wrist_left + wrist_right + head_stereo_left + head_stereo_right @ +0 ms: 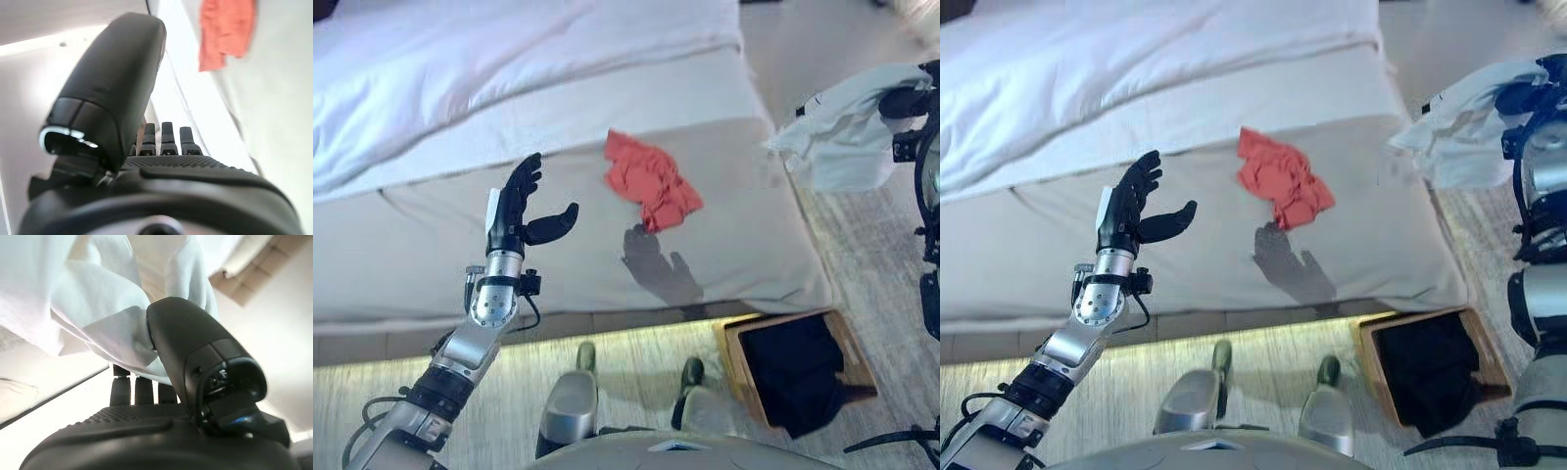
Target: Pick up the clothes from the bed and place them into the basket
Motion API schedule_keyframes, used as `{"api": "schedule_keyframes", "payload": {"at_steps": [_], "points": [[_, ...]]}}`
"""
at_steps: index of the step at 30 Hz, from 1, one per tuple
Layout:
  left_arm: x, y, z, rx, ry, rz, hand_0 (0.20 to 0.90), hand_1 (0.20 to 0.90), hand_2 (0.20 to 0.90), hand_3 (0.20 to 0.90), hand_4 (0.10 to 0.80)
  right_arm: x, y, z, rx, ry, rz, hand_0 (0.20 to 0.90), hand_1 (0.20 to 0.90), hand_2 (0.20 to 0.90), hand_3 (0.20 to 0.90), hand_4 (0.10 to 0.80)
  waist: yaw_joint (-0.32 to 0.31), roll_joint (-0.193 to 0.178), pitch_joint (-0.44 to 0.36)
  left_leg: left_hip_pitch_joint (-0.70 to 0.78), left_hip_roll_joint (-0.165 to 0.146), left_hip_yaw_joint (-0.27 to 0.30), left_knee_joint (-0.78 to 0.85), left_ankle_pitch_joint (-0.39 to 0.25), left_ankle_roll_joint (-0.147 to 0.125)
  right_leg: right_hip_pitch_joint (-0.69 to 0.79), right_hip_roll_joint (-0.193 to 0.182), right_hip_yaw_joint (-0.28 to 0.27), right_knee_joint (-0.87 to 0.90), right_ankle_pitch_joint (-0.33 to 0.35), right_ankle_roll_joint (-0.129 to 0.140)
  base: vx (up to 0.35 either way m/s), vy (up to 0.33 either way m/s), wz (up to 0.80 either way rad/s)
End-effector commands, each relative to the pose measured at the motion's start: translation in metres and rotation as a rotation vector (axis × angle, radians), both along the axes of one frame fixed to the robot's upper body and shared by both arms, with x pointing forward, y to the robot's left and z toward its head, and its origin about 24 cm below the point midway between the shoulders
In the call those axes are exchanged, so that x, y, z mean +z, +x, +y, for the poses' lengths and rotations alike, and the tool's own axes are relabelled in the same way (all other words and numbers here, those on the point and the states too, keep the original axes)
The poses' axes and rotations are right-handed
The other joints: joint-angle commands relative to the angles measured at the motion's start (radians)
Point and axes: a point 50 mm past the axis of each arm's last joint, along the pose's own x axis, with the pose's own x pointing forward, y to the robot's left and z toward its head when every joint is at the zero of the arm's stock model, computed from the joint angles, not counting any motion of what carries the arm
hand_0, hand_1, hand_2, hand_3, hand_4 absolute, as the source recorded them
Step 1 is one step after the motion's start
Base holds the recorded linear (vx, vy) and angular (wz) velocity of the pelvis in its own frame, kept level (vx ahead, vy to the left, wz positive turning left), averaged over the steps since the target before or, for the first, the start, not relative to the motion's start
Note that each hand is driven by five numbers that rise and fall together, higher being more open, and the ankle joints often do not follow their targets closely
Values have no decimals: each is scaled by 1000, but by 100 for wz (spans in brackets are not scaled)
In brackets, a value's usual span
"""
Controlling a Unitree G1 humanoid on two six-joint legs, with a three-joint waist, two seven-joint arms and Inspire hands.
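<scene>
Bed (pixel 607 235) fills most of the head views, pale mattress cover in front and a white duvet (pixel 460 78) bunched along its far side. Down on the floor at the bed's near right corner sits the wooden basket (pixel 862 357), a dark garment (pixel 798 372) already lying inside it. Up at the right edge, above the floor past the bed's corner, hangs a white garment (pixel 847 122), and the wrist view shows the right robot hand (pixel 190 347) with thumb and fingers pinched on that white cloth. So this is the carry step, by my reading: one piece is lifted off the bed and not yet over the basket, which lies lower and nearer the robot. Next move, I'd say, calls for swinging that arm down and inward until the cloth hangs above the basket's opening, then letting the fingers loosen so it drops on the dark garment rather than over the rim. One red garment (pixel 651 181) is crumpled on the mattress near the right end, untouched. Left robot hand (pixel 524 211) is raised over the mattress front, fingers spread and empty, well apart from the red piece.
</scene>
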Motion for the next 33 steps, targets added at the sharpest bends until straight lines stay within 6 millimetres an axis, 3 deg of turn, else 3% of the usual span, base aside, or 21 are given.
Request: {"api": "schedule_keyframes", "payload": {"at_steps": [1, 4, 15, 25, 33], "points": [[2, -4, -1, -31, -21, -56, 900, 900, 900, 900, 800, 35, -18, -6, 32, -132, -135, 300, 300, 300, 200, 100, -29, -15, -182, 14, 100, 38, -26, -65, -20, -61, -3, 39, 28, -22, 27, 5, 41, -21], [1, -2, 2, -23, -16, -55, 900, 900, 900, 900, 800, 25, -19, -5, 45, -114, -131, 300, 300, 300, 200, 100, -52, -16, -187, 33, 104, 60, -52, -63, -22, -68, 3, 58, 10, -8, 34, -21, 22, -35], [-4, 12, -6, -12, 21, -28, 900, 900, 900, 900, 800, -69, -26, 5, 116, 21, -12, 300, 300, 300, 200, 100, -182, -5, -169, 116, 103, 148, -83, -102, -22, -127, 41, 184, -28, 43, 41, -26, 5, -36], [-12, 21, -15, -80, 151, 61, 900, 900, 900, 900, 800, -100, -29, 9, 103, 98, 39, 300, 300, 300, 200, 100, -257, 31, -136, 146, 95, 208, -75, -127, -23, -168, 67, 246, -7, 42, 36, -26, -17, -30], [-8, 24, -22, -93, 145, 40, 900, 900, 900, 900, 800, -125, -36, 4, 64, 143, 86, 300, 300, 300, 200, 100, -286, 77, -92, 136, 85, 235, -83, -122, -26, -190, 72, 265, -12, 39, 33, -58, 2, -8]]}}
